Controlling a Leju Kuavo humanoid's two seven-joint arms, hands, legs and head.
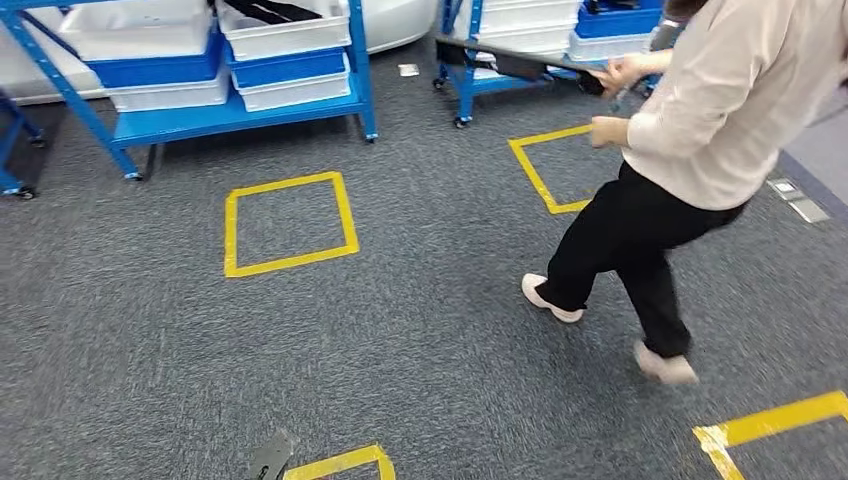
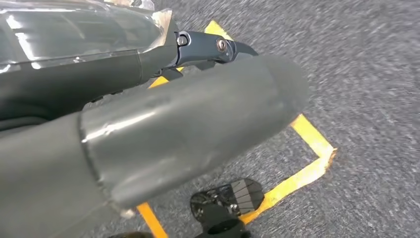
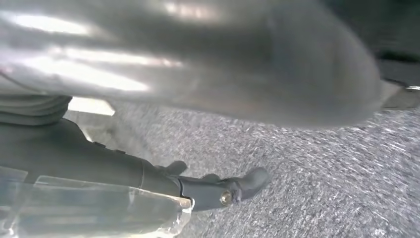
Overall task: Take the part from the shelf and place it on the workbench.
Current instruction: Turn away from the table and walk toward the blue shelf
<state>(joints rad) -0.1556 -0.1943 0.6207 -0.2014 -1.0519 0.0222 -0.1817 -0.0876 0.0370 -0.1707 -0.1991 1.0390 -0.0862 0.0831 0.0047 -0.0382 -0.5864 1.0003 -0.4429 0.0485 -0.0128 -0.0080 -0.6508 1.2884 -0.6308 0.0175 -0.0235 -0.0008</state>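
Blue shelf (image 1: pixel 235 115) of bins stands well apart from both hands: left hand (image 2: pixel 198 114) and right hand (image 3: pixel 208 94) hang over carpet, fingers extended, holding nothing.

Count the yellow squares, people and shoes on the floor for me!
Yellow squares: 4 (three only partly in view)
People: 1
Shoes: 2
Total: 7

no readable text, labels, brands or numbers on the bins, shelves, floor or clothing
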